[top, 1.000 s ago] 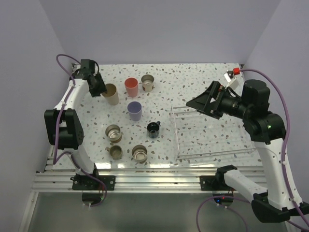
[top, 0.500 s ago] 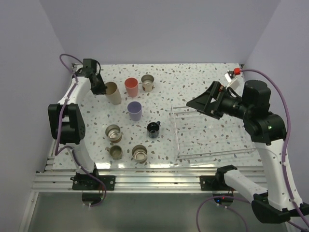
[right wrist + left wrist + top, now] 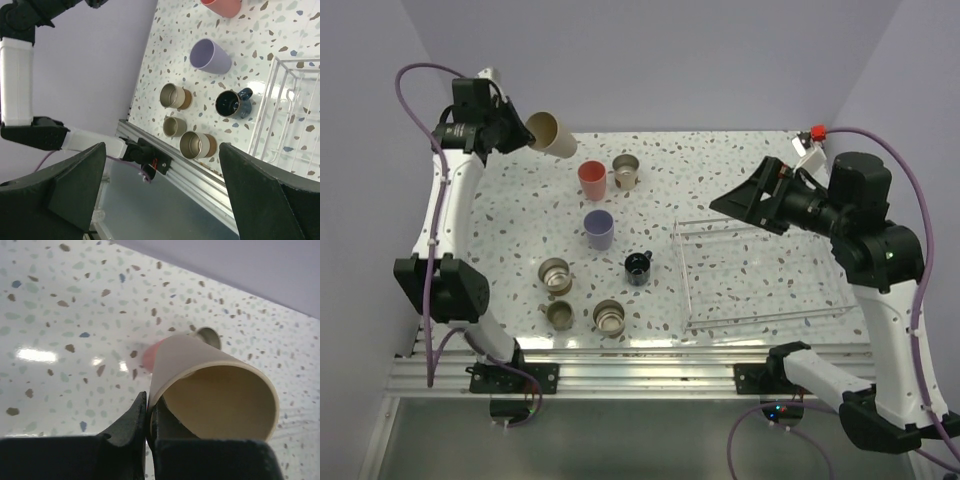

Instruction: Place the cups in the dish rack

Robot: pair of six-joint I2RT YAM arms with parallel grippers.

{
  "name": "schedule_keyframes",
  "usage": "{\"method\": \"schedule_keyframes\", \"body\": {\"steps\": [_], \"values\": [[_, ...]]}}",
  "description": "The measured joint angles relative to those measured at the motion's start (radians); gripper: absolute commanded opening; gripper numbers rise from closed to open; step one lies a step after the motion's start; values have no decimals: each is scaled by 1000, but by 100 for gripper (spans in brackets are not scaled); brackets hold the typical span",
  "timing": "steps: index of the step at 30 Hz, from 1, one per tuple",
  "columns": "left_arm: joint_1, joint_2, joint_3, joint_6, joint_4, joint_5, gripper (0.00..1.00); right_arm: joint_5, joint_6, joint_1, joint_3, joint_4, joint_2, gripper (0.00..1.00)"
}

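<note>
Left gripper [image 3: 518, 131]: my jaws are closed on the beige cup [image 3: 550, 135], pinching its wall at the rim. The cup hangs on its side above the table's [image 3: 720, 160] far-left corner, mouth toward my wrist camera.

Right gripper [image 3: 732, 203]: my jaws are spread wide and hold nothing, hovering over the dish rack's [image 3: 760, 272] far-left corner.

Poor views: in the left wrist view the beige cup covers most of the coral-red cup [image 3: 591, 180], which is probably the pink blur behind it. The right wrist view crops the rack.

Count on the table, left of the rack:
- 1 coral-red cup
- 1 lavender cup [image 3: 599, 229]
- 1 black mug [image 3: 638, 268]
- 4 steel cups [image 3: 610, 318]
</note>
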Motion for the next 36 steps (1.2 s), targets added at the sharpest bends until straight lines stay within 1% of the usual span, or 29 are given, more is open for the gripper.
{"method": "schedule_keyframes", "body": {"steps": [2, 4, 8, 10, 13, 17, 19, 27, 33, 36], "values": [[-8, -77, -33, -23, 35, 77, 0, -18, 16, 0, 0, 10, 3, 99], [-26, -183, -126, -73, 108, 189, 0, -52, 63, 0, -8, 58, 11, 99], [-74, -394, -370, -247, 343, 387, 0, -148, 274, 0, -102, 319, 29, 99], [-103, -453, -445, -332, 460, 455, 0, -173, 382, 0, -142, 452, 53, 99], [-154, -497, -513, -441, 627, 512, 0, -182, 503, 0, -163, 596, 97, 99], [-209, -555, -631, -592, 874, 554, 0, -180, 624, 5, -190, 746, 114, 99], [-221, -578, -671, -644, 940, 558, 0, -173, 666, 18, -198, 800, 115, 98], [-242, -619, -753, -756, 1121, 551, 0, -135, 720, 99, -199, 911, 142, 99], [-272, -613, -763, -790, 1191, 540, 0, -93, 723, 138, -196, 927, 215, 99], [-277, -600, -763, -793, 1200, 520, 0, -73, 729, 152, -177, 942, 245, 99]]}}
